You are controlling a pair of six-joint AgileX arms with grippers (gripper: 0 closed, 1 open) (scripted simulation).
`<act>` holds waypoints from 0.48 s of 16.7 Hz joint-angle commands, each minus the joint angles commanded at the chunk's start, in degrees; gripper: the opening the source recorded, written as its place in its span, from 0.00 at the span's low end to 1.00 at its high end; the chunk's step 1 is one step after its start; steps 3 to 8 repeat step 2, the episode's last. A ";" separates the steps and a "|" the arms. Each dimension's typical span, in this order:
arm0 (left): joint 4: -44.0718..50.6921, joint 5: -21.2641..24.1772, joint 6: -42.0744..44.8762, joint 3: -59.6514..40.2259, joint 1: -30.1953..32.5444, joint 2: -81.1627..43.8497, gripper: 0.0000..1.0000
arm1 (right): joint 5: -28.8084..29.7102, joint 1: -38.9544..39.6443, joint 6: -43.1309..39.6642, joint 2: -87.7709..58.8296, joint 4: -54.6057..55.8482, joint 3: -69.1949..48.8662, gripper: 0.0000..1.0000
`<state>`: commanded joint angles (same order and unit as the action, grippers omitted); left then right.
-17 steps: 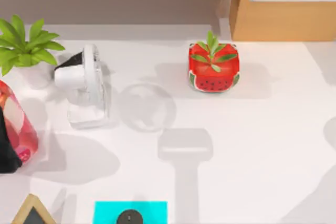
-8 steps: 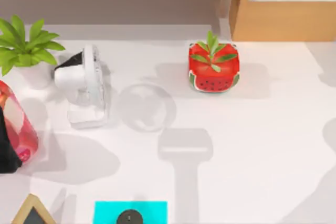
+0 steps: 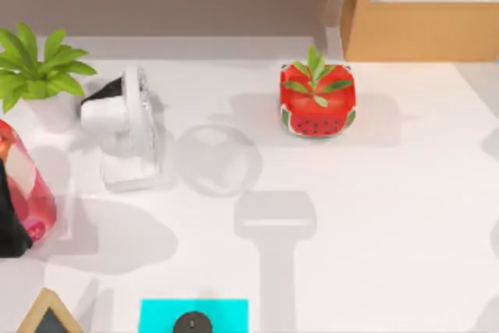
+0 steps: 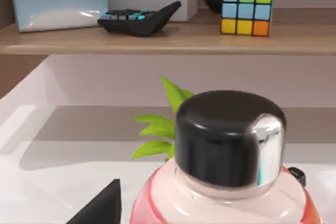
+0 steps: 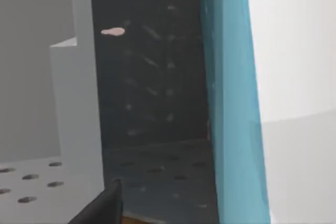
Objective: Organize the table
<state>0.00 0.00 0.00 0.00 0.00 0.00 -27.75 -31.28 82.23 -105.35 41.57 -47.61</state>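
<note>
On the worktop (image 3: 390,216), a fan (image 3: 125,126) stands right of a plant (image 3: 35,68); a planter (image 3: 317,100) sits farther right, before a cabinet (image 3: 425,9).

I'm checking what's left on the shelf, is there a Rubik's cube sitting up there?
Yes, the left wrist view shows a Rubik's cube standing on the wooden shelf, beside a black calculator.

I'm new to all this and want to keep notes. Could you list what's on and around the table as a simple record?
surface: white table
left edge: pink bottle with black cap, potted plant
left of centre: white desk fan
back, middle: watermelon-patterned pot holding a small plant
near edge: cyan pad, wooden-framed board
behind table: wooden shelf with tissue box, calculator, colour cube; drawer cabinet
</note>
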 joint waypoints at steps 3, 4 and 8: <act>0.00 0.00 0.00 0.00 0.00 0.00 1.00 | -0.19 -0.32 -0.06 0.12 0.08 0.92 1.00; 0.00 0.00 0.00 0.00 0.00 0.00 1.00 | -0.19 -0.32 -0.06 0.12 0.08 0.92 1.00; 0.00 0.00 0.00 0.00 0.00 0.00 1.00 | -0.19 -0.32 -0.06 0.12 0.08 0.92 1.00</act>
